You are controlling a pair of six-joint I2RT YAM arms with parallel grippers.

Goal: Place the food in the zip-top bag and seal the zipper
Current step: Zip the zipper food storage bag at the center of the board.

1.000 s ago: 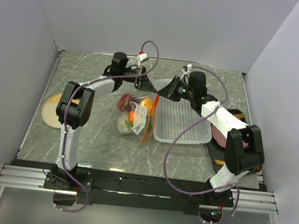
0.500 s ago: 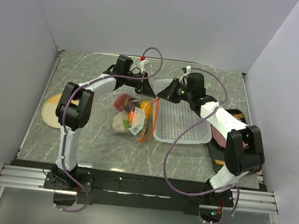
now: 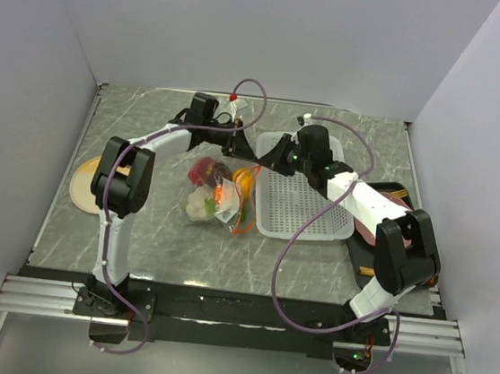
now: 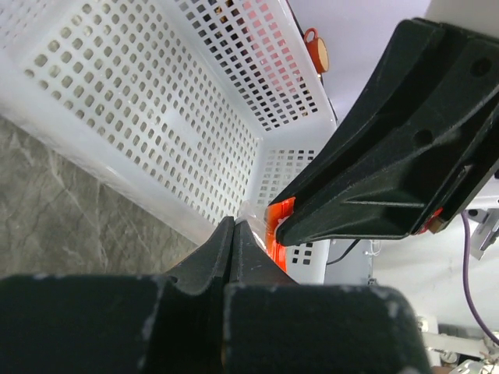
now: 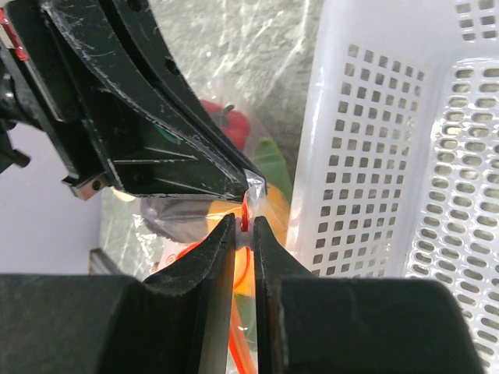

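- Both grippers meet at the mouth of the zip-top bag [image 3: 215, 199], right by the far-left corner of the white basket [image 3: 312, 209].
- The left gripper [image 4: 234, 227] is clamped tight. From its wrist cam there's no gap between the fingers, just a sliver of clear bag plastic poking out at the tips.
- The right gripper [image 5: 244, 227] is pinched down on the zipper [image 5: 245, 210]. You can see the orange-red strip squeezed in the thin slot between its fingers.
- The two sets of fingertips are pretty much nose to nose, maybe touching. I can't tell for sure.
- The bag itself lies on the grey marbled table [image 3: 163, 240] just left of the basket, with its mouth end lifted up toward the grippers and the rest trailing toward the near side.
- Food's inside the bag: a red pepper [image 5: 228, 121] up near the grippers, a bit of the yellow mango [image 5: 270, 161] beside it, and the white cauliflower [image 3: 199, 205] at the low end.
- Part of the orange-red strip curls loose along the bag's right edge.
- A tan disc [image 3: 83, 188] sits off by the left wall, well apart from everything.
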